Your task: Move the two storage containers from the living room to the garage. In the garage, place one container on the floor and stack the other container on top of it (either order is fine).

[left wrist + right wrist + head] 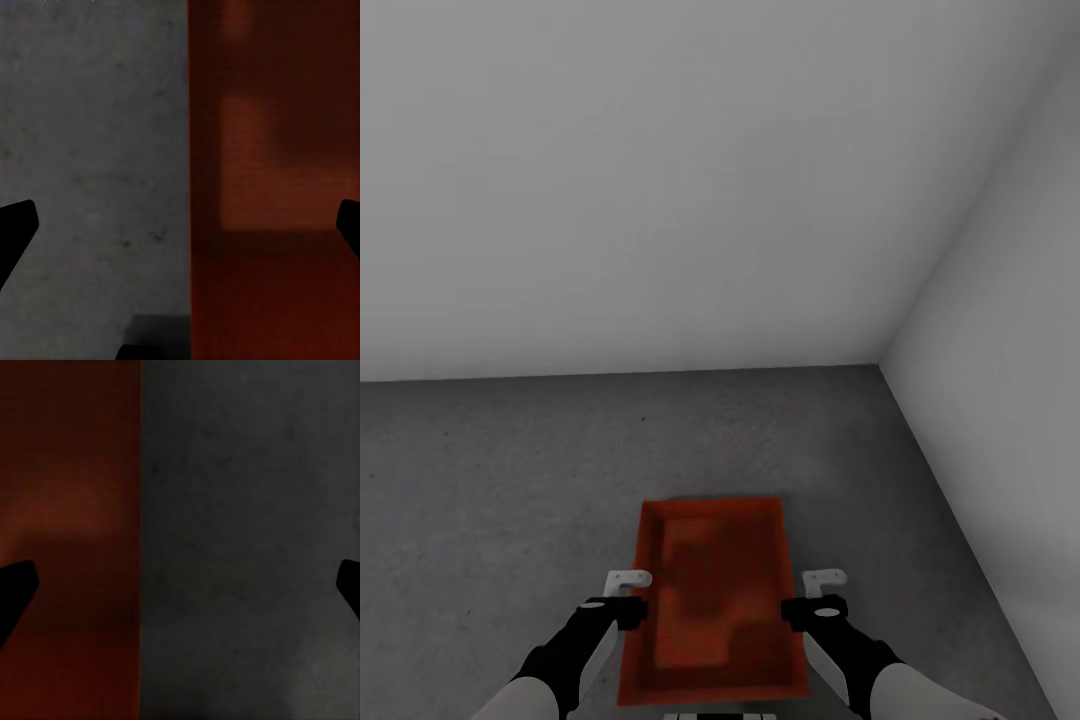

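An orange-red storage container [710,600] lies on the dark grey concrete floor [500,480] of the garage, close in front of me, long side pointing away. My left gripper [634,597] hangs open over its left long wall, and my right gripper [812,596] hangs open over its right long wall. In the left wrist view the container [277,187] sits under one half of the open gripper [184,225] and bare floor under the other. The right wrist view mirrors this, with the container [67,532] beneath the open gripper [180,585]. Neither pair of fingers touches the bin.
Plain grey-white walls meet in a corner [880,362] ahead to the right. The right wall [1010,400] runs some way off from the container's right side. Open concrete stretches to the left and ahead of the bin.
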